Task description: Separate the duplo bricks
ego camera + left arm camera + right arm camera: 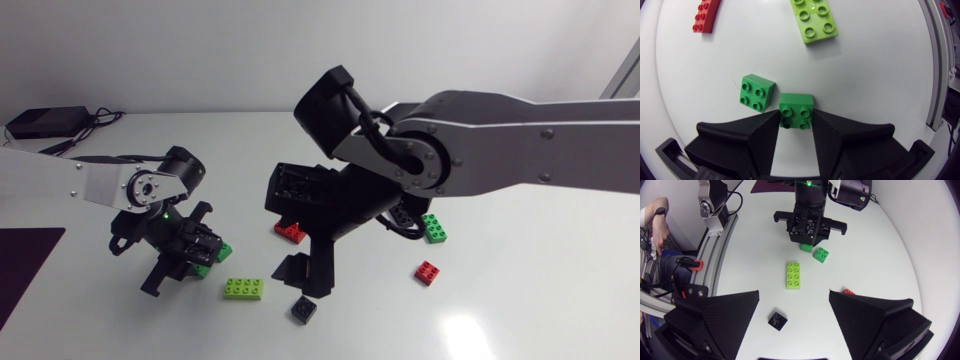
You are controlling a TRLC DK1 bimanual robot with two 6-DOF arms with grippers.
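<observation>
Clenching one green brick [796, 111] in our left gripper [796, 119], its twin [756, 92] at ten o'clock, we judged the next move: letting it go where it is.

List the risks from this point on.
The left gripper is shut on one green brick only near its very tip, so the brick may slip out.
The second green brick lies close beside that gripper; a sideways move could knock it.
The open right gripper hangs nearby, over the black brick; the arms might collide.

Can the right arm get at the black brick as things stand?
Probably yes: the right gripper is open and the black brick lies alone under the gap between its fingers.
</observation>
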